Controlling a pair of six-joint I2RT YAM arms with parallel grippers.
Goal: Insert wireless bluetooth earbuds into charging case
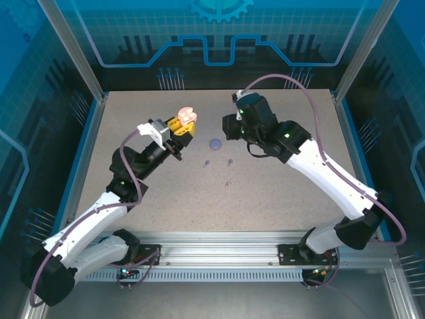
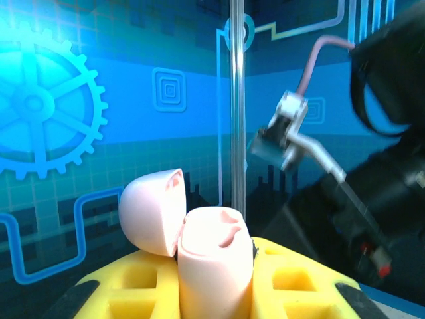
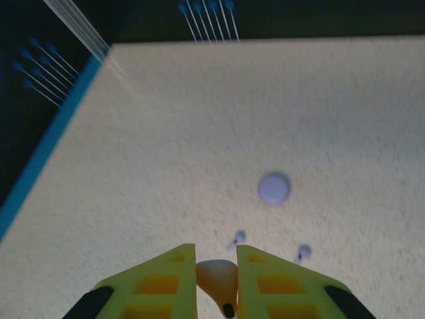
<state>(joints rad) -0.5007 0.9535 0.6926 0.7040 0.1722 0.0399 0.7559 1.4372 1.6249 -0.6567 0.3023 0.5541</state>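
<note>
Closest to the left wrist lens, a pale pink charging case [image 2: 214, 266] is seen clamped upright between the yellow left jaws, which are closed snugly on its body. Its lid [image 2: 151, 211] is swung open to the left, and a recess is shown in its top. From above, the case is carried by the left arm [image 1: 99, 212] over the far left-centre of the tabletop [image 1: 285, 199].

Moving right, a left purple earbud [image 1: 206, 163] is spotted lying loose on the tabletop. Just beyond it a round purple case [image 1: 215, 143] is set down, closed. A small pinkish earbud [image 1: 228, 186] is found nearer the arm bases, well apart from the pink case. A right purple earbud [image 1: 230, 160] is placed near the purple case.

Further right, the right jaws are narrowed on a salmon-orange earbud [image 3: 218, 280], pinched between the yellow pads [image 3: 166, 279]. They are held above the tabletop by the right arm [image 1: 312, 159], close to the open pink case.
</note>
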